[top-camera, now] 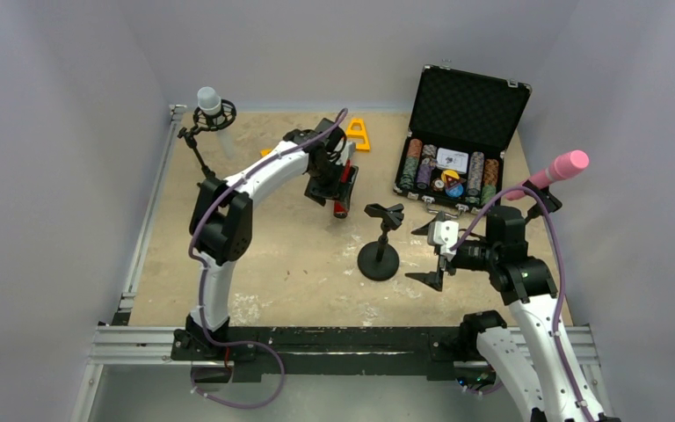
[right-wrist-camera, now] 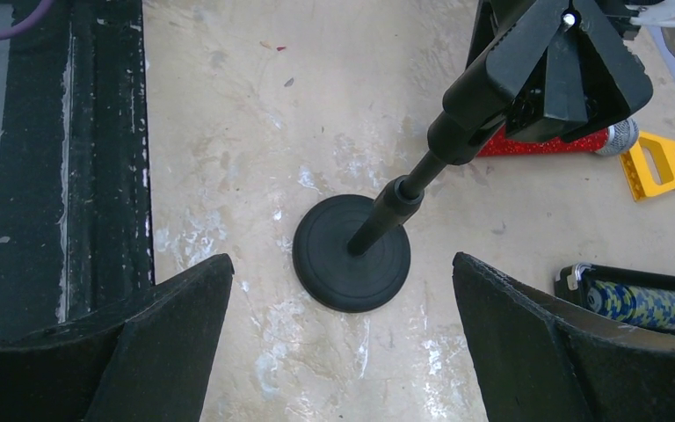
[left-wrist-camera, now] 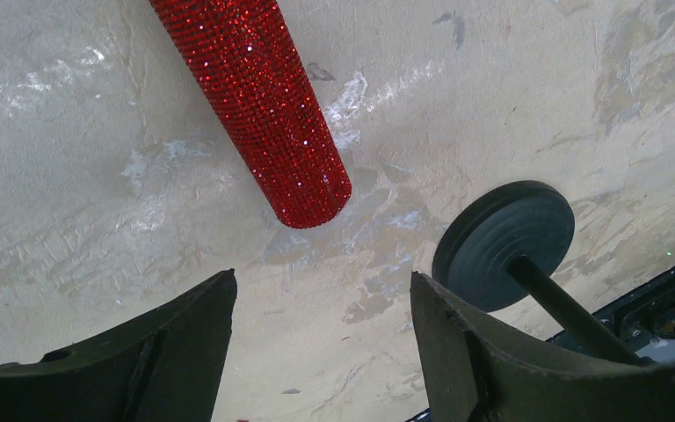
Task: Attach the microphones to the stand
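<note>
The left fingers [left-wrist-camera: 167, 352] stand apart and empty, just short of the butt end of the glittery red stick microphone [left-wrist-camera: 255, 105], which lies flat on the beige worktop [left-wrist-camera: 70, 176]; they look lined up for a grasp. The right fingers [right-wrist-camera: 141, 352], spread wide and also empty, frame the black round-based stand [right-wrist-camera: 325, 264], probably to steady it. The white microphone [top-camera: 209, 99] and the pink microphone [top-camera: 564, 165] sit in their own holders.

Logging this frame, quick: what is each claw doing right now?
Left claw: open, holding nothing; glittery red stick microphone lies just ahead.
Right claw: open, holding nothing.
</note>
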